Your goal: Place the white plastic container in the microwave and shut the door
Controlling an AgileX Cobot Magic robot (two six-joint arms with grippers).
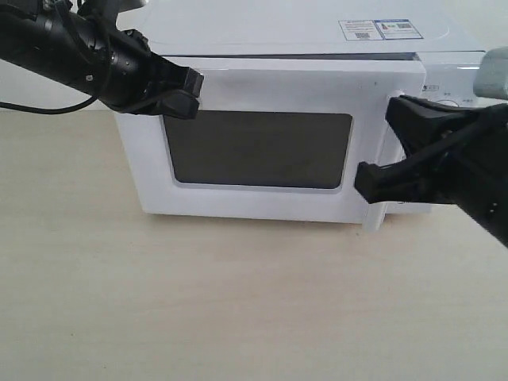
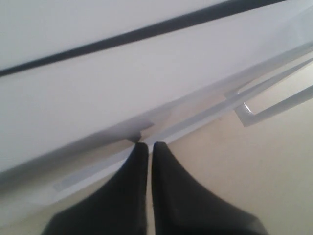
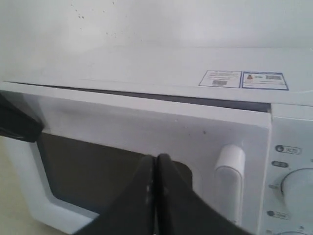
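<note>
The left end effector (image 2: 146, 145) has its two black fingers pressed together with nothing between them. Its tips sit against the upper hinge-side corner of the door (image 1: 262, 87), probably so that it can push rather than grasp. The right end effector (image 3: 156, 157) is likewise shut and empty. It hovers in front of the door's dark window (image 1: 258, 147), just beside the vertical white handle (image 3: 229, 169). From there a push would land on the free edge, where the latch has to catch.

The door lies almost flat against the microwave (image 1: 278, 28), but a thin dark gap (image 3: 195, 100) runs along its top edge, so I judge it not fully latched. The white plastic container is not visible in any view. The window shows only darkness, and the bare worktop (image 1: 238, 302) in front holds nothing, so it is most likely already inside, though that cannot be confirmed. What seems left is a firm, even press near the handle. A push at the hinge side alone may leave the latch side proud.
</note>
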